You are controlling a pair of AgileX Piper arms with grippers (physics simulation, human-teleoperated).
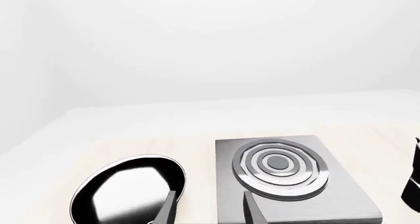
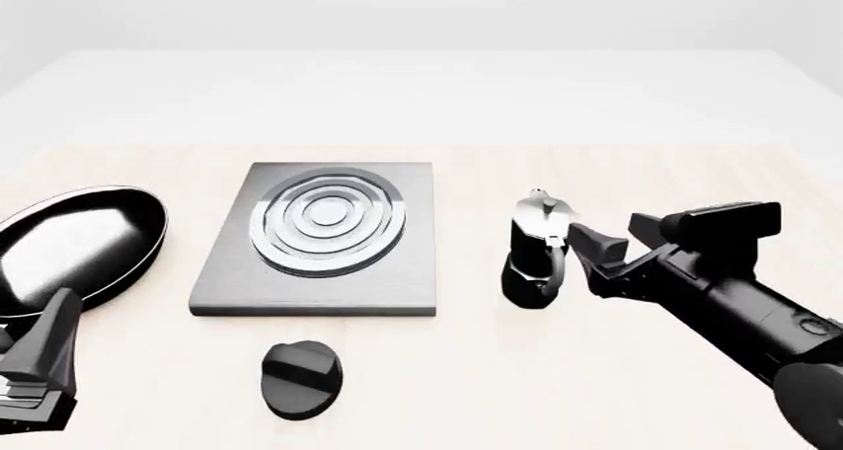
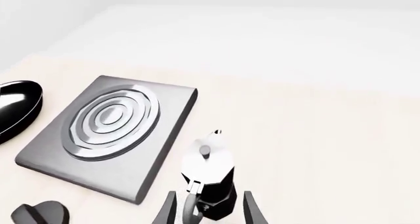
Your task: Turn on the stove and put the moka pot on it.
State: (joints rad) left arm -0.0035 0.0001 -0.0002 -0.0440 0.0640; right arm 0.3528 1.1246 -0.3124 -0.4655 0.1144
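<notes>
The pale wooden table (image 2: 633,371) carries a frying pan (image 2: 73,248), stove (image 2: 323,235), knob (image 2: 302,377) and moka pot (image 2: 538,253).

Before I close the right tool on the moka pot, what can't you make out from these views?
- Pot handle: front view can't show whether the right tool touches it.
- Knob setting: no marking visible, and the right wrist view crops it.
- Left tool: all but the fingertips cut off by the frame; front view crops it too.

Pale wooden table (image 2: 554,391) against plain white walls.
</notes>
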